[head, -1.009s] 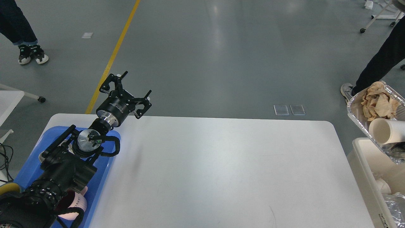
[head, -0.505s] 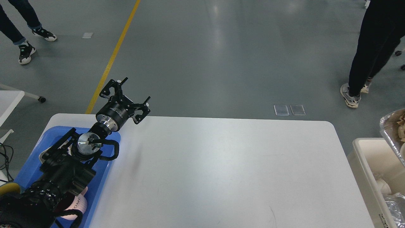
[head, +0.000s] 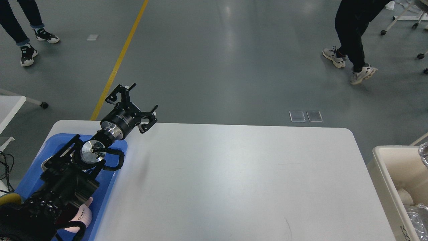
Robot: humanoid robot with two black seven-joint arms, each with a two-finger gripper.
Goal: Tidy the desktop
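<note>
- One bench, bare across its middle.
- One blue tray lying left, one bin standing right.
- Left claw hovering released, gripping nothing.

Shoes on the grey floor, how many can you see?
4. Two dark sneakers sit top left, and. Two pale sneakers sit top right, and. More may be hidden outside the view.
</note>
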